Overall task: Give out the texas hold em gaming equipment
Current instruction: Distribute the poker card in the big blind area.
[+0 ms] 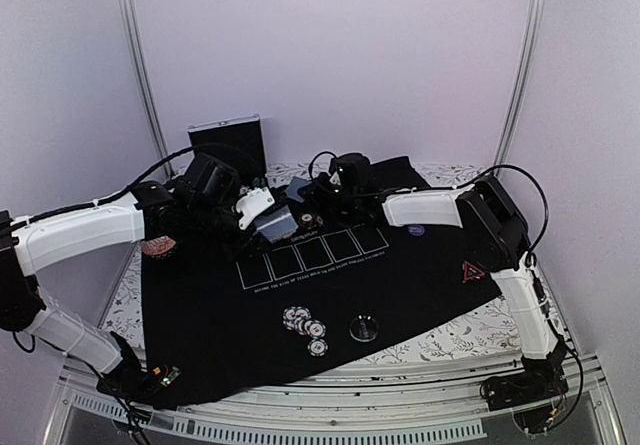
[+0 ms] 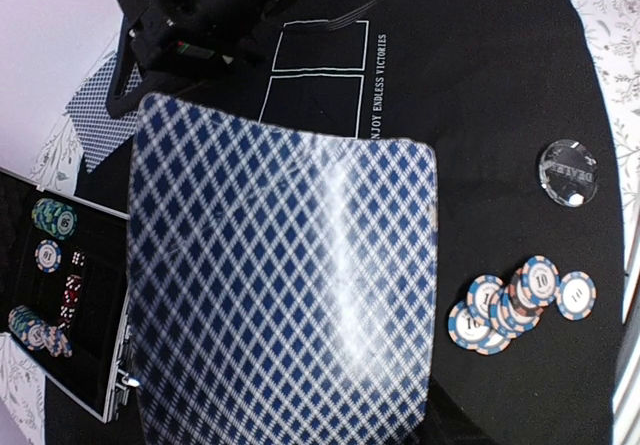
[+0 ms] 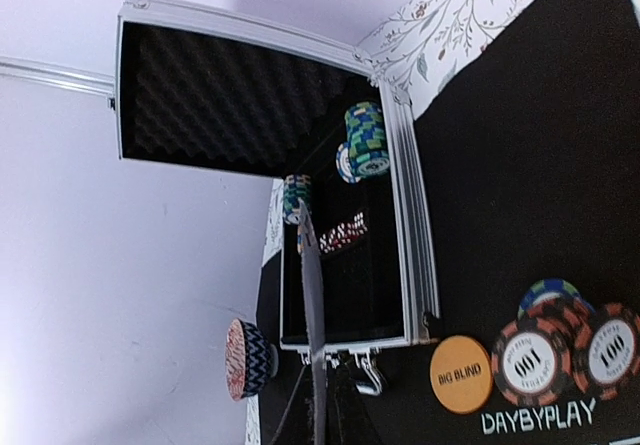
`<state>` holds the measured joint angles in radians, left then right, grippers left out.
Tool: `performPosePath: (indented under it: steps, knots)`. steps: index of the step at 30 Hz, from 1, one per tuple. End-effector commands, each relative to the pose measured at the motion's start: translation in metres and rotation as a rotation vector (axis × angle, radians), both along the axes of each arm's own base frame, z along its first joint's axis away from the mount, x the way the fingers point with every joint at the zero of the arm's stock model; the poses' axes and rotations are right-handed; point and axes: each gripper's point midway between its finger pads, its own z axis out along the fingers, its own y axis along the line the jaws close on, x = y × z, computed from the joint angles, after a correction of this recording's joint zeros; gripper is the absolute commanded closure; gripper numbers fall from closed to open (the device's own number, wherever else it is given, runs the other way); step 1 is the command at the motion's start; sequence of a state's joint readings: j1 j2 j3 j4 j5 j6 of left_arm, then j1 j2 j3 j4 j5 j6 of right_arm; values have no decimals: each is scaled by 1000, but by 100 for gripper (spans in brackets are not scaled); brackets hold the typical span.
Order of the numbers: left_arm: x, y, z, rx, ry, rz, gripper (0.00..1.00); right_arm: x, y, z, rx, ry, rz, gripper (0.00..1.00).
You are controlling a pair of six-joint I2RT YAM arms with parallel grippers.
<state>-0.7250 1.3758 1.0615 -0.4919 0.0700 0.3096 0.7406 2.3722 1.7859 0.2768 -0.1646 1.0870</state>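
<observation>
Poker mat (image 1: 200, 315) from above: left fingers (image 1: 262, 215) grip a tilted playing card (image 1: 277, 228) at its far side, right fingers (image 1: 325, 187) just beside; poker chips (image 1: 306, 327) lie near-centre. Left wrist: the card fills the middle of the frame. Right wrist: second card (image 3: 315, 305) stands edge-on before an open case (image 3: 400, 215); those fingers are closed on it.

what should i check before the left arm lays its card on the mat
1. Blue diamond-backed playing card held in the left fingers: ok.
2. White-outlined card boxes on the black felt mat bare: ok.
3. Right fingers clear of the left ones: cannot tell, they sit close.
4. Right grip on its thin edge-on card: ok.
5. Small striped poker chips away from the boxes: ok.
</observation>
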Motion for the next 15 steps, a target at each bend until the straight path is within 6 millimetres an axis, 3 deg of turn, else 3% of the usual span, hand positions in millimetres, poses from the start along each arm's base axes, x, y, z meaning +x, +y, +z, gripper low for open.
performPosePath:
  steps: [1,6,10,15]
  knots:
    - [6,-1,24,-52,-43,11,50,25,9,-20,29,32,-52,98]
    - [7,1,26,-53,-53,19,50,43,28,-31,50,52,-58,97]
    - [8,3,27,-54,-58,24,50,50,28,-38,59,73,-90,95]
    - [8,4,31,-60,-64,25,50,49,25,-46,34,90,-99,83]
